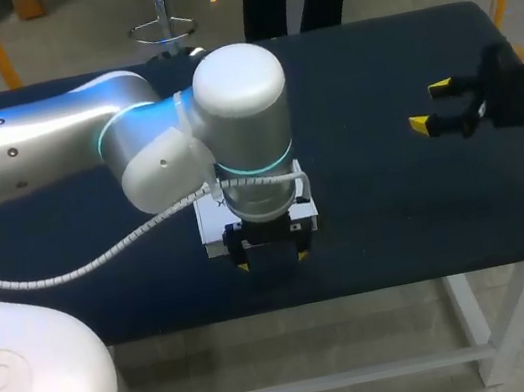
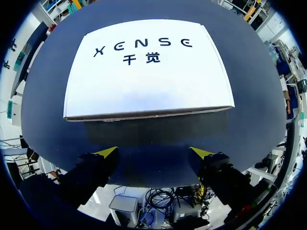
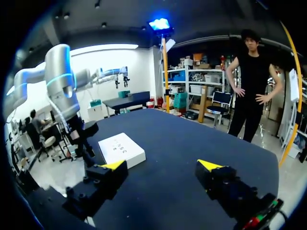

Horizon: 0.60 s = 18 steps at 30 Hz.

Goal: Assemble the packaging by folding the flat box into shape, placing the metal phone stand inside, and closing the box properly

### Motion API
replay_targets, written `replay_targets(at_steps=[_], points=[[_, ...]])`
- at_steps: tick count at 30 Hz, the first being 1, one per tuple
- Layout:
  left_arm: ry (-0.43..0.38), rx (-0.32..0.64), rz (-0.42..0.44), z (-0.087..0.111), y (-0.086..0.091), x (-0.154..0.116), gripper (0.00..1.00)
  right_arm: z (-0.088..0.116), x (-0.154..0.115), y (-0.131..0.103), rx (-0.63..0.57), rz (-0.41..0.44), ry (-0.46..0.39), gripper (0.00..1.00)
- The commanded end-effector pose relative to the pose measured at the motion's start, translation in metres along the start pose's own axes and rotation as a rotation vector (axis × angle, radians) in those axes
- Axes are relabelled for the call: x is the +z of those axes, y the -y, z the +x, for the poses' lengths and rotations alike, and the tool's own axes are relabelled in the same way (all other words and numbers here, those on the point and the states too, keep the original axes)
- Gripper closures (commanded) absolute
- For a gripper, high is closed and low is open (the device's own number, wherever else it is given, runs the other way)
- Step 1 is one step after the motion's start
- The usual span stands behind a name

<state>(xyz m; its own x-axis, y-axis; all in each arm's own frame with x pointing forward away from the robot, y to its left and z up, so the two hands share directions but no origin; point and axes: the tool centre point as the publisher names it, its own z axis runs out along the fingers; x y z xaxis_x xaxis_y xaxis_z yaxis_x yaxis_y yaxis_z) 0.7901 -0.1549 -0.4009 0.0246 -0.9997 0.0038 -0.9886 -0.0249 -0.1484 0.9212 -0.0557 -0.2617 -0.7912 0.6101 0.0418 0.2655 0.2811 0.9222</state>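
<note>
Box [image 2: 148,72]: white, lying shut. Left gripper [image 2: 153,152]: jaws apart, poised at its near edge. Right gripper [image 3: 162,165]: jaws apart, well aside. Step: closing, seemingly; next, press it flush.

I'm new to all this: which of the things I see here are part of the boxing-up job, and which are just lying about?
Part of the job: white box, closed; left gripper, open, just short of it; right gripper, open, well apart from it.
Just there: dark table, which only bears the box.
</note>
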Motion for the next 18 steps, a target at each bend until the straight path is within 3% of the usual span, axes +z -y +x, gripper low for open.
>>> replay_targets(at_steps=[1, 18], points=[[0.021, -0.011, -0.003, 0.004, 0.01, 0.005, 0.0, -0.001, -0.002, 0.002, -0.002, -0.048, -0.005, 0.0], [0.066, -0.065, 0.019, 0.005, 0.057, 0.013, 0.0, -0.001, -0.002, 0.002, -0.002, -0.048, -0.005, 0.0]])
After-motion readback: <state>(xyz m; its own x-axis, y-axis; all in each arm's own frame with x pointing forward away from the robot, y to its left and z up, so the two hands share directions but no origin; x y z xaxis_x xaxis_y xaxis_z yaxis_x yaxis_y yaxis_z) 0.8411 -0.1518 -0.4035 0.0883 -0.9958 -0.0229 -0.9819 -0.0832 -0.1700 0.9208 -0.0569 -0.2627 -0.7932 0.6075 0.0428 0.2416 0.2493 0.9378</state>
